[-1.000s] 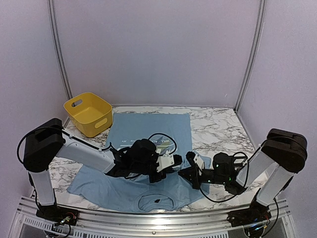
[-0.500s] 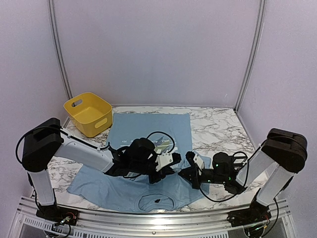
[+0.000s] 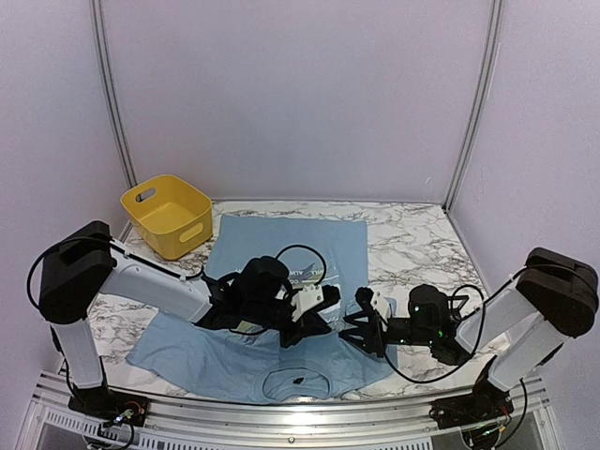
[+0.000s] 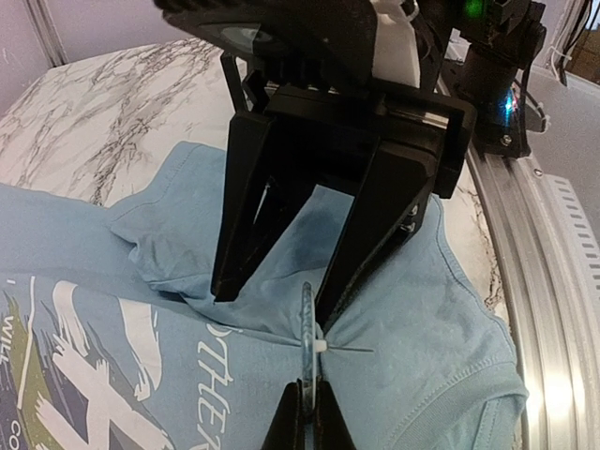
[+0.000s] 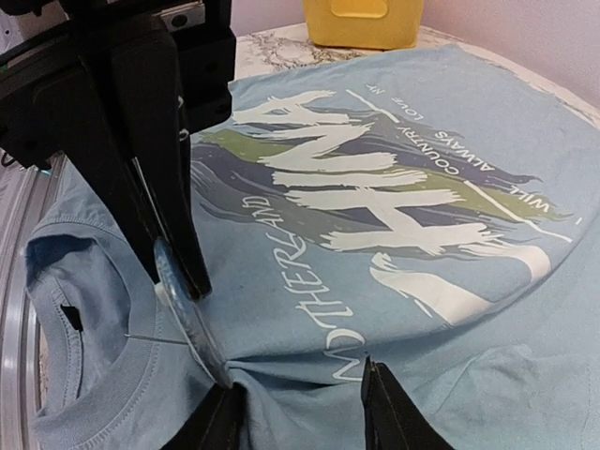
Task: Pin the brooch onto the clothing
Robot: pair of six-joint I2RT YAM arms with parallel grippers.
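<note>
Shifted slightly, right jaws gape astride puckered T-shirt [image 3: 281, 239]; left jaws pinch round brooch [image 5: 190, 322].

the brooch [image 4: 307, 323] sits edge-on just ahead of the left gripper [image 4: 306, 417], so its face cannot be read. the picture's bottom edge cuts those fingers off. the right gripper [image 5: 302, 412] is cropped likewise, and a t-shirt [image 5: 487, 356] fold beside one of its fingers hides the brooch's lower rim. whether the pin pierces the cloth cannot be told.
</note>
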